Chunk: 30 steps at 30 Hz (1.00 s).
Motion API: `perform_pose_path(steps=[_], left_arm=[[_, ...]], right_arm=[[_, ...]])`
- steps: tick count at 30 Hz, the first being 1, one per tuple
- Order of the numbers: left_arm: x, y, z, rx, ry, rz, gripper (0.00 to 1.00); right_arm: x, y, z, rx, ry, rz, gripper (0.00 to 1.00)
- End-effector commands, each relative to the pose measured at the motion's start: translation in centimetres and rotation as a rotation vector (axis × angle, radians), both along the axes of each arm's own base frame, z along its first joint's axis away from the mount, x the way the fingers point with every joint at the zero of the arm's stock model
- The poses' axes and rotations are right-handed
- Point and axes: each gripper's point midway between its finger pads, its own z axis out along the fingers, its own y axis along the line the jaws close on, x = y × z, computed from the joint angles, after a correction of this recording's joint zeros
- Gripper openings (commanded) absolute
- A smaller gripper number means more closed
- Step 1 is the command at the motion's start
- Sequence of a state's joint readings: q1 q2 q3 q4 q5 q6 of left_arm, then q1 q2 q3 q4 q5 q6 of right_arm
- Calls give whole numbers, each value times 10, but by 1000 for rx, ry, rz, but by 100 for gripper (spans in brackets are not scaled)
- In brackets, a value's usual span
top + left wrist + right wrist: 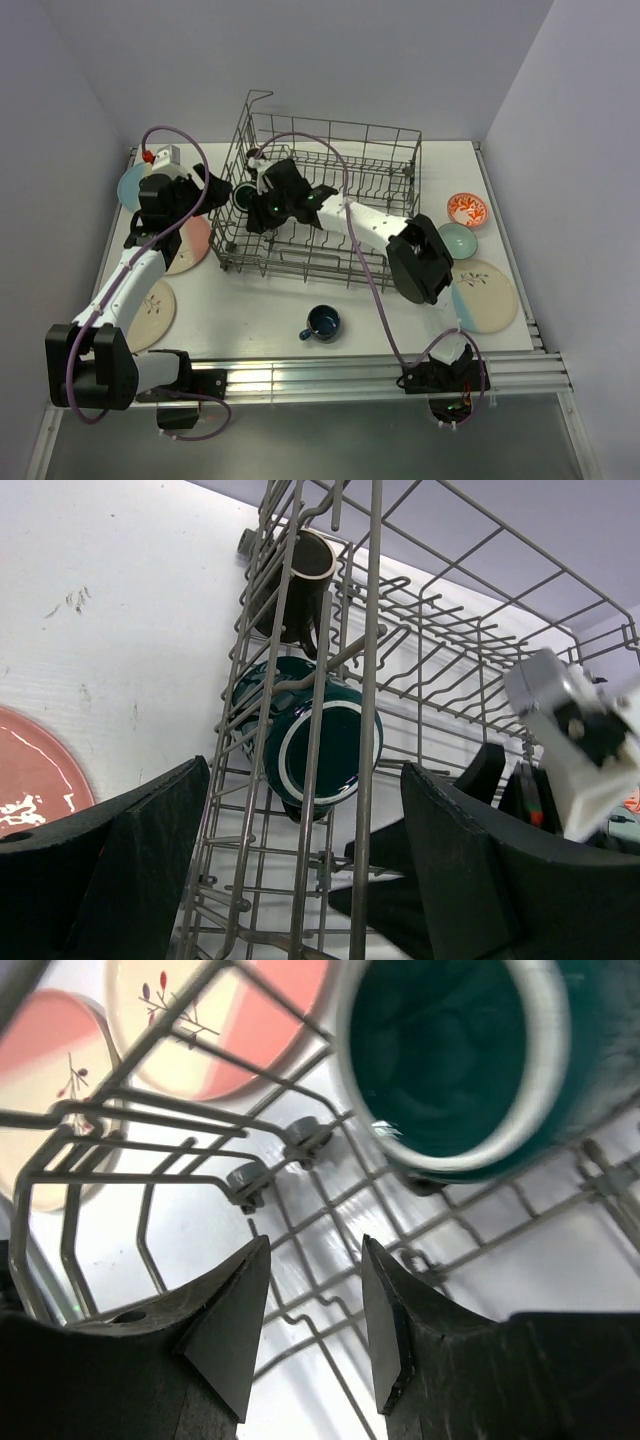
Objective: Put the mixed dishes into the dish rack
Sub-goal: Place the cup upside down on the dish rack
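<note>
The dish rack [330, 190] is a tall grey wire basket at the table's middle. A teal mug [460, 1060] lies on its side on the rack floor, rim toward my right gripper [315, 1320]. That gripper is open and empty just below the mug, low inside the rack's left end [260, 205]. In the left wrist view the teal mug [320, 740] lies behind the rack wires, with a dark mug [300, 585] beyond it. My left gripper [305, 860] is open just outside the rack's left wall [220, 190], holding nothing.
A dark blue mug [322, 323] stands on the table in front of the rack. Three plates lie on the left: light blue [128, 185], pink [192, 245] and cream [152, 308]. On the right are an orange-red bowl [467, 209], a pale green bowl [458, 240] and a plate [487, 295].
</note>
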<state>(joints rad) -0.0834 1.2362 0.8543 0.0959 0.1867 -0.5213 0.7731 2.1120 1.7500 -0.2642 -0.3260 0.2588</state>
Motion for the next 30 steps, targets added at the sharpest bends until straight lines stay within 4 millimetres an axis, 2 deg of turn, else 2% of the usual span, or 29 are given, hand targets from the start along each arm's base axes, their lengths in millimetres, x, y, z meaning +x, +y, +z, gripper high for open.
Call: perform_pose_path(steps=[1, 8, 11, 14, 21, 23, 24, 25, 30], left_arm=[[-29, -6, -68, 28, 220, -37, 84], [-31, -7, -67, 17, 209, -39, 84], [-32, -8, -67, 15, 207, -40, 84], [-33, -8, -67, 13, 206, -41, 84], [-35, -8, -66, 15, 200, -47, 84], [-35, -8, -66, 15, 201, -45, 84], [-36, -9, -66, 14, 203, -49, 84], [-36, -8, -67, 14, 205, -48, 84], [-38, -9, -68, 6, 205, -50, 84]], right_arm=[[4, 4, 30, -13, -173, -45, 49], [19, 1, 28, -71, -218, -268, 47], [26, -7, 25, -111, -238, -348, 47], [28, -9, 26, -112, -253, -381, 47], [33, 10, 22, -86, -264, -397, 47], [34, 14, 19, -86, -251, -401, 47], [33, 14, 7, -111, -233, -398, 46], [35, 17, 10, -98, -224, -407, 47], [38, 15, 0, -116, -216, -443, 45]])
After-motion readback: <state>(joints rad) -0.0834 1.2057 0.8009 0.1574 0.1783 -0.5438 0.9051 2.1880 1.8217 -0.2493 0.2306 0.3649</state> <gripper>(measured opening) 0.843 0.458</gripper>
